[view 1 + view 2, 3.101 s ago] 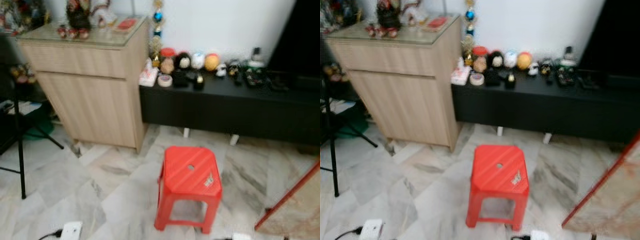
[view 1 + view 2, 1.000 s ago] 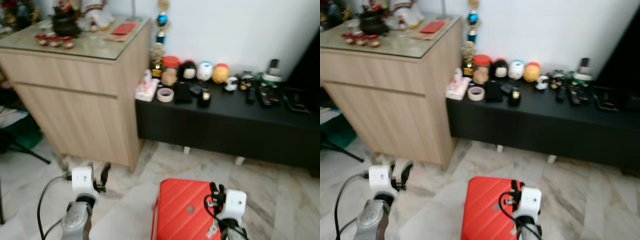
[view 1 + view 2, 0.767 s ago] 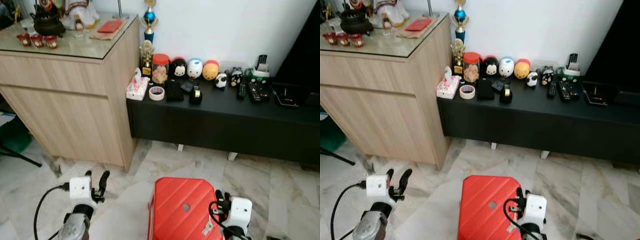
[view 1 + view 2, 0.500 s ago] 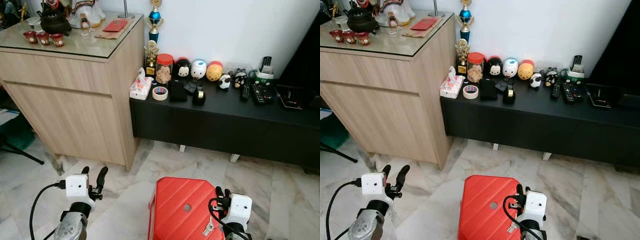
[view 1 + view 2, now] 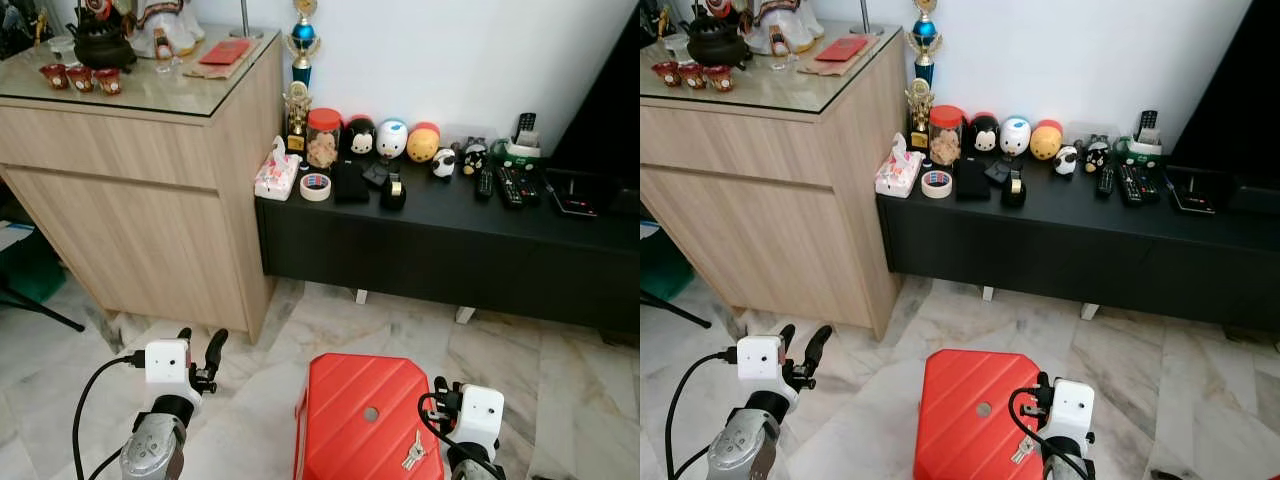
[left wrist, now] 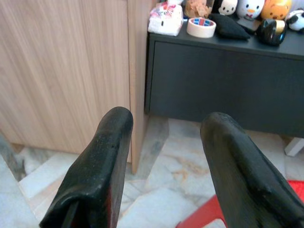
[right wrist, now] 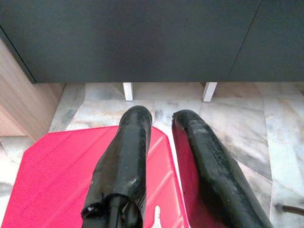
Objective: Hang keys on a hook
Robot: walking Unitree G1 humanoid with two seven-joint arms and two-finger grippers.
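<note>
We are facing a wooden cabinet (image 5: 150,190) with a glass top, standing against a long black TV bench (image 5: 450,240) that is carrying a tissue pack (image 5: 272,178), a tape roll (image 5: 315,186), a jar (image 5: 323,138), round figurines (image 5: 392,138) and remote controls (image 5: 510,185). Nearer us, a red plastic stool (image 5: 365,425) is sitting on the marble floor (image 5: 500,350), between our two arms. The keys (image 5: 412,453) are lying on the stool's top near its right edge, just beside our right gripper (image 7: 159,123), whose fingers are standing a little apart, grasping nothing. Our left gripper (image 6: 164,123) is hanging over the floor left of the stool, fingers spread and released. The left wrist view is bringing the tape roll and cabinet side up close; the right wrist view is looking under the bench at its white feet (image 7: 127,91).
</note>
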